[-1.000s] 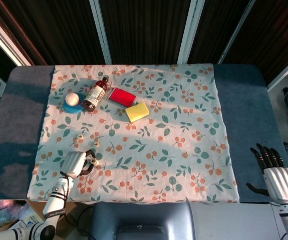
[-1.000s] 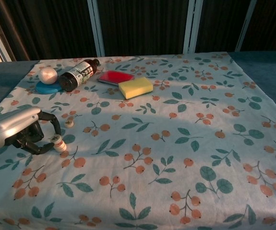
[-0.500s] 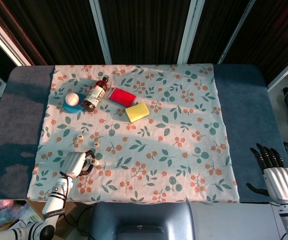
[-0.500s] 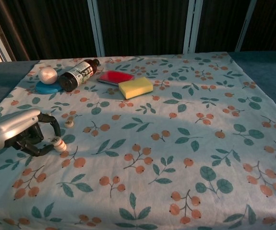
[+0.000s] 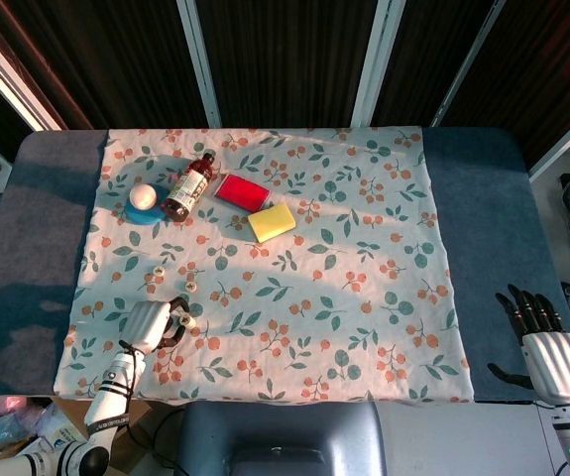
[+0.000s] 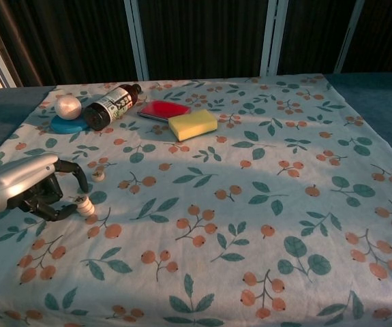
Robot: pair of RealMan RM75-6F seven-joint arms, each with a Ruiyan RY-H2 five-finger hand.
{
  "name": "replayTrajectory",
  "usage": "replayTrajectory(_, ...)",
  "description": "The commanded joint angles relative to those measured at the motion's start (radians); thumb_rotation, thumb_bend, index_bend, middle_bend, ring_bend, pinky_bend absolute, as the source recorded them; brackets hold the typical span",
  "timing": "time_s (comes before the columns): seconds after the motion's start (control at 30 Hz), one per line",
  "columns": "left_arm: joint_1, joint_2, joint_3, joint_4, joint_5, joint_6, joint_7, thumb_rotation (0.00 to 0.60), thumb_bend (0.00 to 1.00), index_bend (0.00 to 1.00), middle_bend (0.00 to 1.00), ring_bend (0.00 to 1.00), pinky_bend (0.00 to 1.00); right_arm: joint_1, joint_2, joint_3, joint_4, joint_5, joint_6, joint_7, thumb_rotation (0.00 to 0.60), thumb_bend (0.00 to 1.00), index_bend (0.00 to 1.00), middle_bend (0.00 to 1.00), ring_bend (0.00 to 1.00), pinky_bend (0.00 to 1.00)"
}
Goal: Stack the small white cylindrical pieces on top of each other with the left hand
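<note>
A short stack of small white cylindrical pieces [image 6: 84, 204] stands on the flowered cloth near its front left, and shows in the head view as a white spot [image 5: 189, 321]. My left hand [image 6: 25, 187] lies just left of it, with a finger arched at the stack's far side and the thumb curled at its near side; a thin gap shows between them and the stack. In the head view the left hand [image 5: 147, 324] sits beside the stack. Two more loose white pieces [image 5: 158, 273] [image 5: 190, 287] lie farther back; one of them [image 6: 98, 176] shows in the chest view. My right hand [image 5: 547, 355] rests open, off the cloth at the front right.
A dark bottle [image 6: 112, 106] lies on its side at the back left, next to a white ball on a blue dish [image 6: 67, 109]. A red flat item [image 6: 163, 109] and a yellow sponge [image 6: 193, 125] lie beside them. The cloth's front edge [image 5: 265, 395] is close to the left hand.
The left hand has eased slightly open beside the stack, which stays in place. The right hand has not moved.
</note>
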State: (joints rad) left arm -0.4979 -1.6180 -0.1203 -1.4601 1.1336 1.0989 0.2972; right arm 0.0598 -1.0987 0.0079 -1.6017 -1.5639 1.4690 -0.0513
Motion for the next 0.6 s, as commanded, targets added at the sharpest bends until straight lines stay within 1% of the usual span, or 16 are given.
replayTrajectory(0.03, 0.004, 0.014, -0.006, -0.015, 0.008, 0.009, -0.012, 0.6, 0.41, 0.4, 1.0, 1.0, 1.0, -0.001, 0.001, 0.0, 0.0, -0.001, 0.002, 0.002, 0.6, 0.15, 0.0, 0.0, 0.0, 0.0)
replayTrajectory(0.23, 0.016, 0.095, -0.037, -0.099, 0.021, 0.037, -0.057, 0.6, 0.41, 0.4, 1.0, 1.0, 1.0, -0.002, 0.002, 0.0, 0.0, -0.001, 0.004, 0.005, 0.6, 0.15, 0.0, 0.0, 0.0, 0.0)
replayTrajectory(0.33, 0.009, 0.126, -0.072, -0.117, 0.005, 0.036, -0.08, 0.6, 0.4, 0.4, 1.0, 1.0, 1.0, -0.001, 0.001, -0.001, -0.001, -0.004, 0.004, 0.004, 0.6, 0.15, 0.0, 0.0, 0.0, 0.0)
replayTrajectory(0.43, -0.02, 0.105, -0.114, -0.051, -0.041, 0.014, -0.079, 0.6, 0.4, 0.4, 1.0, 1.0, 1.0, 0.0, -0.001, -0.002, -0.002, -0.007, 0.002, 0.0, 0.6, 0.15, 0.0, 0.0, 0.0, 0.0)
replayTrajectory(0.47, -0.037, 0.088, -0.127, -0.007, -0.07, -0.006, -0.069, 0.6, 0.4, 0.4, 1.0, 1.0, 1.0, 0.001, -0.002, -0.003, -0.001, -0.008, -0.001, -0.003, 0.6, 0.15, 0.0, 0.0, 0.0, 0.0)
replayTrajectory(0.6, -0.087, 0.013, -0.155, 0.148, -0.126, -0.049, -0.046, 0.6, 0.4, 0.37, 1.0, 1.0, 1.0, 0.005, -0.004, -0.002, -0.001, -0.002, -0.01, -0.01, 0.6, 0.15, 0.0, 0.0, 0.0, 0.0)
